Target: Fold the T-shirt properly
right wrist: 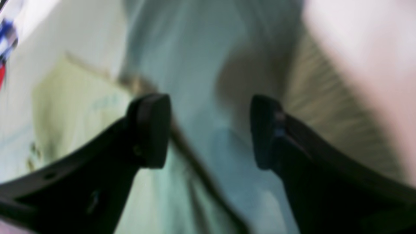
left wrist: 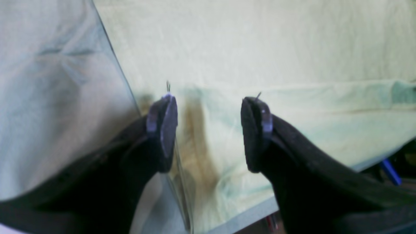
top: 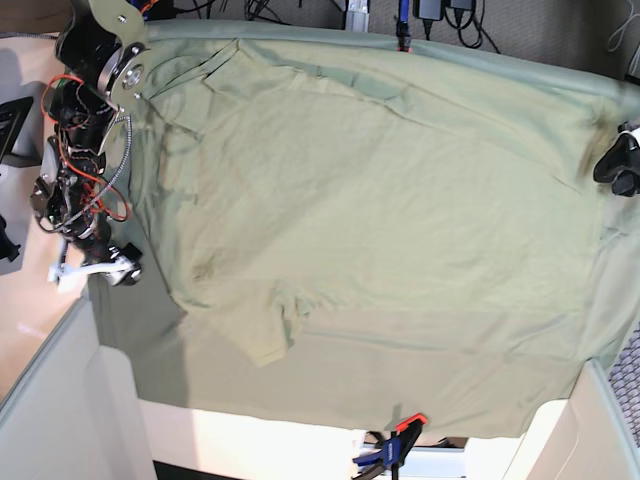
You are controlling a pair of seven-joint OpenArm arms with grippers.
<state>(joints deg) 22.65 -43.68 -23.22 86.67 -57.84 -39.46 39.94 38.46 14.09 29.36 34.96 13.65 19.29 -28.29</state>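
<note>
The pale green T-shirt [top: 380, 200] lies spread flat on the green tablecloth [top: 480, 390], with one sleeve [top: 265, 335] pointing to the near edge. My left gripper [top: 620, 165] is at the table's right edge, beside the shirt's right edge. In the left wrist view it [left wrist: 209, 130] is open and empty above cloth, with a paler cloth edge [left wrist: 65, 97] to its left. My right gripper [top: 115, 268] is at the shirt's left edge. In the blurred right wrist view it [right wrist: 209, 130] is open over pale cloth [right wrist: 195, 65].
Blue clamps hold the tablecloth at the far edge [top: 403, 40] and the near edge [top: 412, 422], with red-orange jaws on the near one. Pale panels stand at the near left [top: 60, 400] and near right [top: 600, 430]. Cables lie behind the table.
</note>
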